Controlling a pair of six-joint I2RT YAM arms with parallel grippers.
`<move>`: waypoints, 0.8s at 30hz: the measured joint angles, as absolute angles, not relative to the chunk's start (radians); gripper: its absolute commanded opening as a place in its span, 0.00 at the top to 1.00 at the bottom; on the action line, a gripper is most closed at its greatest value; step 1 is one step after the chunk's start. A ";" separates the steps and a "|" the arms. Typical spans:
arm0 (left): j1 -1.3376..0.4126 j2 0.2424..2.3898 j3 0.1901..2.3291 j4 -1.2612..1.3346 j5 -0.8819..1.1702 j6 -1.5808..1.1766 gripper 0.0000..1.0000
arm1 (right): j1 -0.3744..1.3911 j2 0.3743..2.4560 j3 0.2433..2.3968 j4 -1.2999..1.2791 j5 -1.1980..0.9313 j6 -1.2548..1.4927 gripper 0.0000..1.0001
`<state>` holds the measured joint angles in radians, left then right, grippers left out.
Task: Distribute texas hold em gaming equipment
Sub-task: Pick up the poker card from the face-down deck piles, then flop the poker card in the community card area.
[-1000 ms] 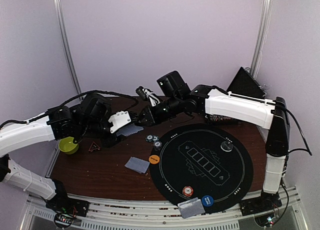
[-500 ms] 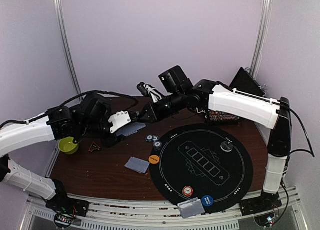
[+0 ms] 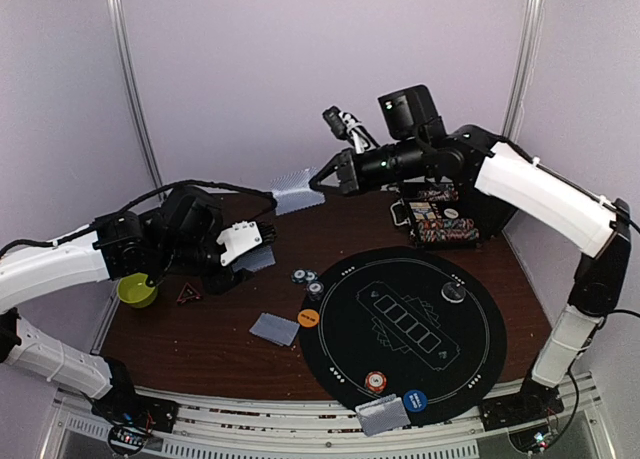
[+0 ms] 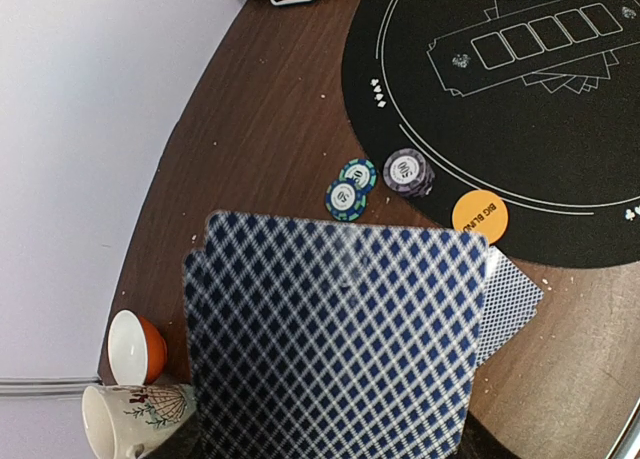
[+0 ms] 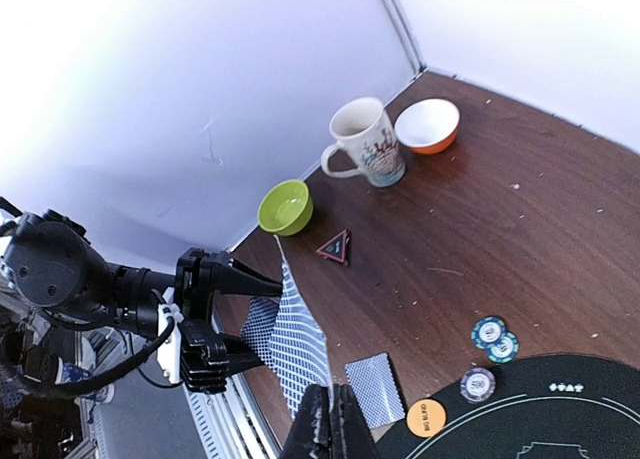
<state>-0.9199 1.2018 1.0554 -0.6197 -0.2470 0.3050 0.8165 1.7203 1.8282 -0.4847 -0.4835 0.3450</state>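
The right gripper (image 3: 322, 175) has lifted up and back from the left gripper (image 3: 248, 255), its fingers pinched shut on one blue-diamond-backed card (image 3: 296, 190). Nearest, a grey-blue card pile (image 3: 382, 415) lies just beside a blue disc (image 3: 416, 400). Mid-table, the left gripper clamps a fanned card stack (image 4: 330, 339). Farthest, an open case (image 3: 487, 222) holds rows of striped chips (image 3: 440, 224).
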 measured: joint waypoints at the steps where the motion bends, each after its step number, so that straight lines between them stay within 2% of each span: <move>1: -0.920 1.201 1.055 -0.620 -0.247 0.305 0.40 | 0.800 1.691 1.821 -0.493 -0.474 0.344 1.00; 6: -0.920 1.201 1.055 -0.620 -0.247 0.305 0.40 | 0.732 1.585 1.806 -0.580 -0.321 0.327 1.00; 11: -0.920 1.201 1.055 -0.620 -0.247 0.305 0.40 | 0.716 1.583 1.795 -0.727 -0.079 0.282 1.00; 19: -0.920 1.200 1.055 -0.620 -0.247 0.305 0.40 | 0.745 1.727 1.728 -0.930 0.289 0.225 1.00; 24: -0.920 1.196 1.055 -0.619 -0.246 0.305 0.40 | 0.806 1.892 1.728 -1.034 0.502 0.212 1.00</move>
